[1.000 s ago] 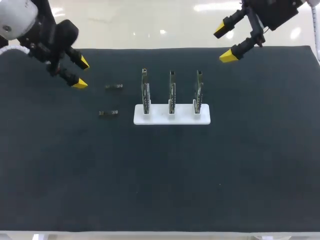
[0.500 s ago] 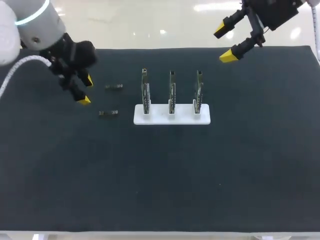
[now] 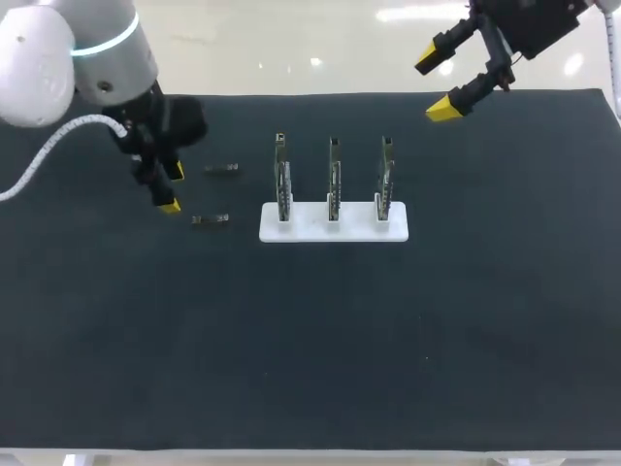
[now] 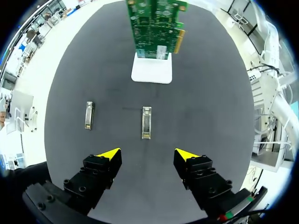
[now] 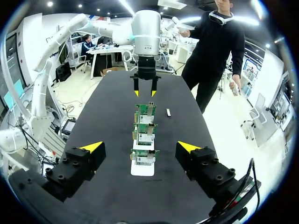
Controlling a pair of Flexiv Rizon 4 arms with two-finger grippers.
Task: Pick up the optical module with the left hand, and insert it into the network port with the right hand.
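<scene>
On the left of the dark, felt-like mat (image 3: 310,340), the nearer optical module (image 3: 211,220), a slim metal bar, lay flat, ungrasped; the left gripper (image 3: 171,188) hovered just beside it, jaws spread, empty. Farther right, three green network cards (image 3: 333,175) stood in a white base (image 3: 354,231). Farthest, the right gripper (image 3: 437,84) hung agape. Pickup and insertion both remained.

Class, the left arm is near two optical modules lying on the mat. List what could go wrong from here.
1. The left pincer is open with one optical module ahead of it. The second module lies beside it, so a finger might knock it.
2. Both lie flat on the mat, so the tips may push rather than grip.
3. The three cards stand close together; insertion could bump a neighbour.
</scene>
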